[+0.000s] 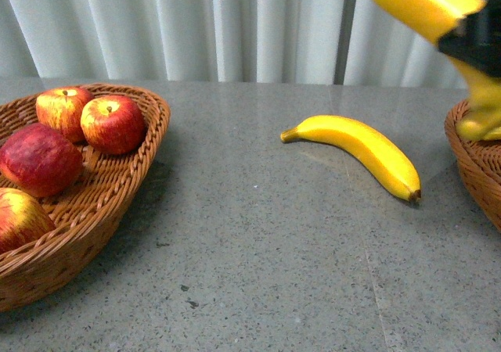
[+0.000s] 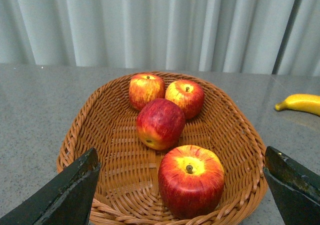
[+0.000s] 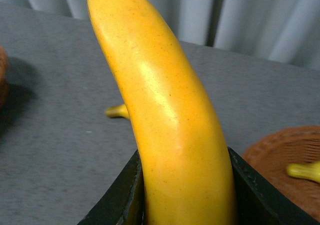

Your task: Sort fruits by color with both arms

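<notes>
Several red-and-yellow apples (image 1: 113, 123) lie in the wicker basket (image 1: 149, 145) at the left. My left gripper (image 2: 181, 185) hangs open over that basket's near rim (image 2: 110, 135), its fingers (image 2: 70, 195) wide on either side of the nearest apple (image 2: 191, 180) and touching nothing. At the upper right, my right gripper (image 1: 477, 43) is shut on a yellow banana (image 1: 419, 4) held in the air. In the right wrist view that banana (image 3: 160, 110) stands up between the black fingers (image 3: 125, 197) of the right gripper (image 3: 187, 200). A second banana (image 1: 360, 150) lies on the table.
A second wicker basket (image 1: 477, 168) sits at the right edge, below the held banana; a yellow banana tip (image 3: 304, 171) shows inside the basket (image 3: 280, 155). The grey stone table (image 1: 250, 274) runs between the two baskets. A pale curtain (image 1: 196, 23) hangs behind.
</notes>
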You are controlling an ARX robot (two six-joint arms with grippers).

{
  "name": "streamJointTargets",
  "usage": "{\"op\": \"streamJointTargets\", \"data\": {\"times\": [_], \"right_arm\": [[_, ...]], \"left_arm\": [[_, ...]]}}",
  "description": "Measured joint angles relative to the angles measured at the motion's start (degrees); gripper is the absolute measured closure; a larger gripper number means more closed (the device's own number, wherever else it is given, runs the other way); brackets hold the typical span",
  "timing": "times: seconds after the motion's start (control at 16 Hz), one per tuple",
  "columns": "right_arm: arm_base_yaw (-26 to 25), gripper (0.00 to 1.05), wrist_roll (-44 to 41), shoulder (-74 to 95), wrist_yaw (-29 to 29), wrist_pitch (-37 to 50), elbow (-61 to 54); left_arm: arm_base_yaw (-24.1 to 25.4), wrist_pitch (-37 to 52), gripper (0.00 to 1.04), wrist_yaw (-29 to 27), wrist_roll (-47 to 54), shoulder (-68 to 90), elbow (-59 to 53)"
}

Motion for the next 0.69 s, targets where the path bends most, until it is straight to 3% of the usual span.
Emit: {"op": "streamJointTargets", "data": {"times": [0.25, 0.44, 0.69], "right_arm": [[-17.9, 0.66, -14.0, -4.6, -6.8, -2.7, -7.2], [-26.6, 0.66, -21.0, -5.8, -10.8, -9.6, -8.8], [-27.1, 0.18, -21.4, -9.3, -14.6, -12.3, -8.5]], "left_arm": [[0.0, 0.0, 0.07, 0.0, 0.0, 0.0, 0.0], [0.0, 0.0, 0.07, 0.0, 0.0, 0.0, 0.0], [0.0, 0.0, 0.07, 0.0, 0.0, 0.0, 0.0]]}}
